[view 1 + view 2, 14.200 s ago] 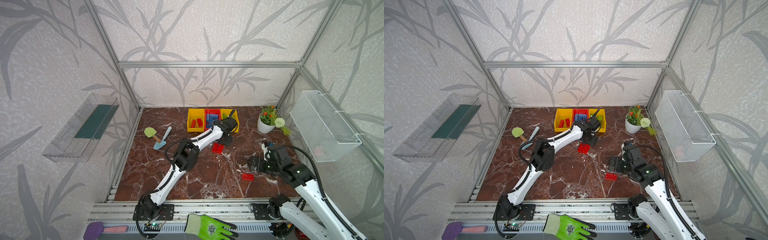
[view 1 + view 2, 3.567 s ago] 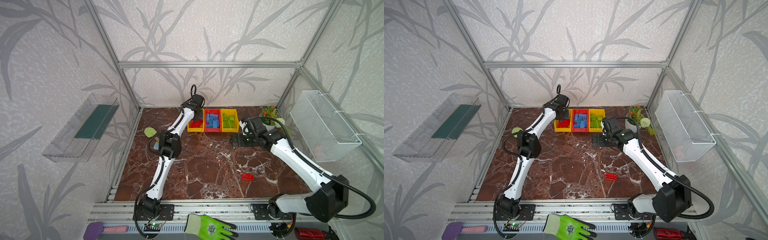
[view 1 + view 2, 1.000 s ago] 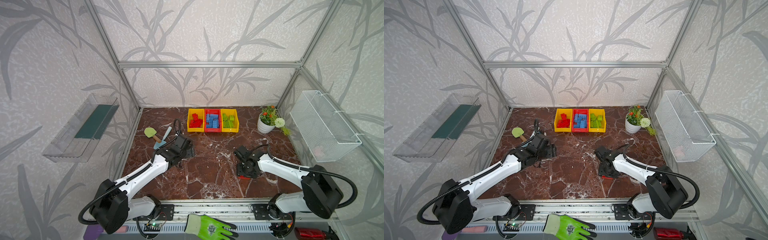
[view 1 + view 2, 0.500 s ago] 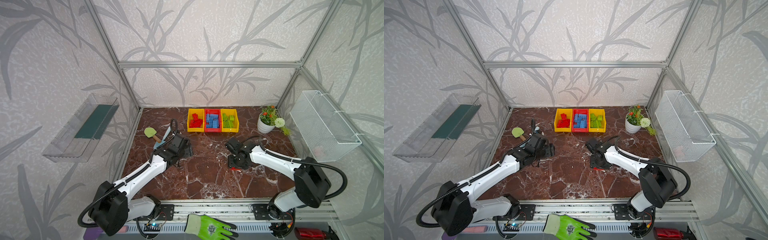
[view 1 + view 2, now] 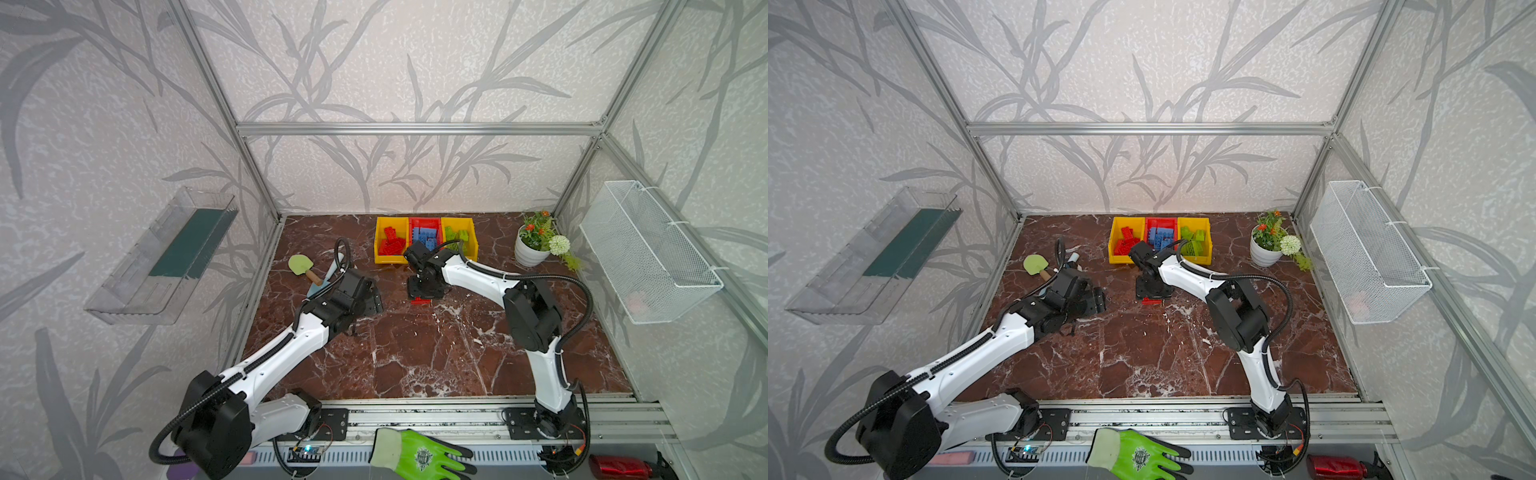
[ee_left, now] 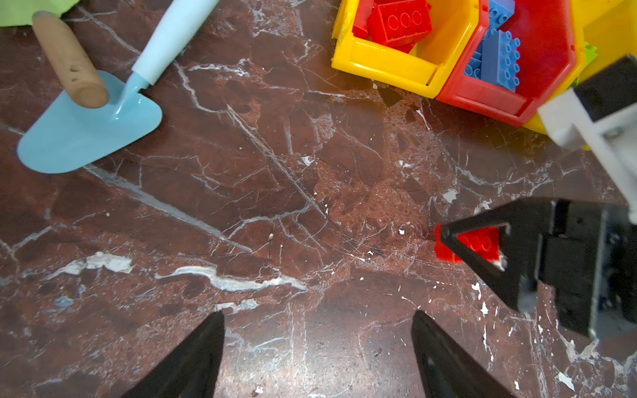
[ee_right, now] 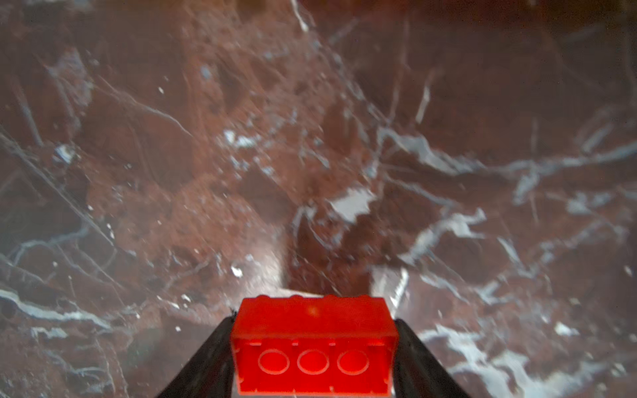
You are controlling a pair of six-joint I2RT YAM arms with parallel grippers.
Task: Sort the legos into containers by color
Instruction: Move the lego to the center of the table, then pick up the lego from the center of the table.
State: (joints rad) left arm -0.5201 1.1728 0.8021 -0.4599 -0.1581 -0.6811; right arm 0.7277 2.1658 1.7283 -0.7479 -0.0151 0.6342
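Moved since half a sec ago: right arm has been brought nearer the containers (image 5: 390, 261), red brick (image 5: 420, 300) carried w/ it; left arm is hardly shifted.

In both top views, the right pincer (image 5: 424, 293) (image 5: 1152, 293) is seen pointing down, clamped on the brick, over the surface (image 5: 415, 353) just in front of the bins. The left pincer (image 5: 374, 297) is held spread, nothing btwn its fingers, beside a green shovel (image 5: 298, 264). Sorted legos (image 5: 426, 237) are seen in the bins: red in left yellow, blue in red, green in right yellow.

Left wrist view: left pincer fingertips are set wide apart over bare marble; a blue trowel (image 6: 89, 138) is seen off to one side.

Right wrist view: brick is gripped at both ends, hollow underside toward cam. Whether it's clear of the surface can't be told.
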